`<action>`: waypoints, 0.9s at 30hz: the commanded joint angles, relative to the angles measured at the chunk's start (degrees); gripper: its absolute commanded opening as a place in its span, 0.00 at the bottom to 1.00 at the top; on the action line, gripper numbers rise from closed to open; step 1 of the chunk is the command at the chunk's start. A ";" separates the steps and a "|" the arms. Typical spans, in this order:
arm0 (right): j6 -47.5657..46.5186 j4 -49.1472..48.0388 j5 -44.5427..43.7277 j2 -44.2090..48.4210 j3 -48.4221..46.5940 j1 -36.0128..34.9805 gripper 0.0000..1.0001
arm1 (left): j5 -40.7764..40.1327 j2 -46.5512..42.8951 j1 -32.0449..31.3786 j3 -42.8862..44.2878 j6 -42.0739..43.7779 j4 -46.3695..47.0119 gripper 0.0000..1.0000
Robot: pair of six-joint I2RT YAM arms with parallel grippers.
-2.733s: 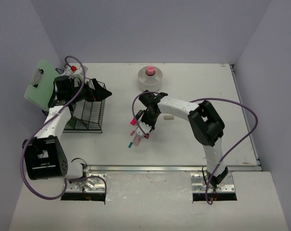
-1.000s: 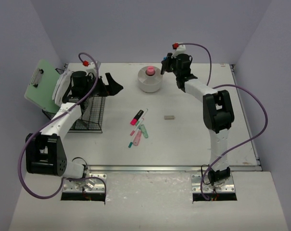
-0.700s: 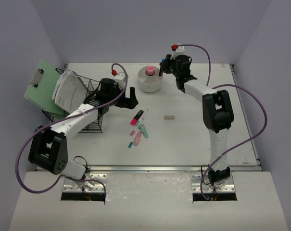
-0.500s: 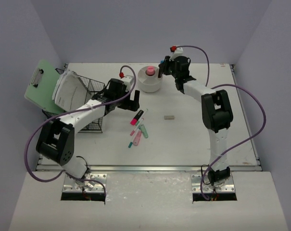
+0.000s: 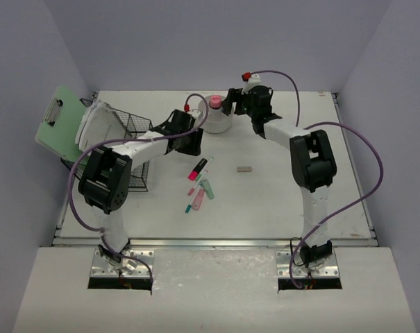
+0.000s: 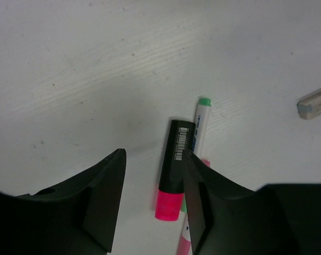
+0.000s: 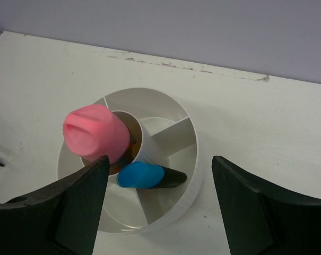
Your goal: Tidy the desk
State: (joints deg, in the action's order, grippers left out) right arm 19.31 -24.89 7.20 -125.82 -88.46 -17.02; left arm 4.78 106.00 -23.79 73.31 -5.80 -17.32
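While both arms work the far half of the off-white flat desk (image 5: pixel 286 201), pens are being sorted into a holder.
Loose pens lie mid-desk, likely waiting to be picked; the left gripper (image 6: pixel 151 183) is low over them, jaws part open, with the black highlighter with pink cap (image 6: pixel 172 170) on the desk below and ahead of them. Nothing looks pinched or touched yet. A white pen with green cap (image 6: pixel 201 119) lies just beside it, and a small grey block (image 6: pixel 313 102) sits well apart. The right gripper (image 7: pixel 160 204) hovers over the white round divided holder (image 7: pixel 188 134) with jaws spread wide and empty. A blue-capped black marker (image 7: pixel 147 176) lies tilted in one compartment, and a pink-capped item (image 7: pixel 94 133) stands in the centre. A black wire basket (image 5: pixel 130 166) holds white papers (image 5: pixel 98 132) at the left.
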 commanded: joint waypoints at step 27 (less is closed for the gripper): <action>-17.71 0.73 9.32 24.04 14.46 2.87 0.78 | -6.97 11.25 -5.39 5.70 2.20 -3.25 0.25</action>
State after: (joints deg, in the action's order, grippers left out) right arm 5.90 -22.52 12.19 -107.10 -74.95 -14.06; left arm 0.58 115.88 -29.02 76.99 -3.86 -20.08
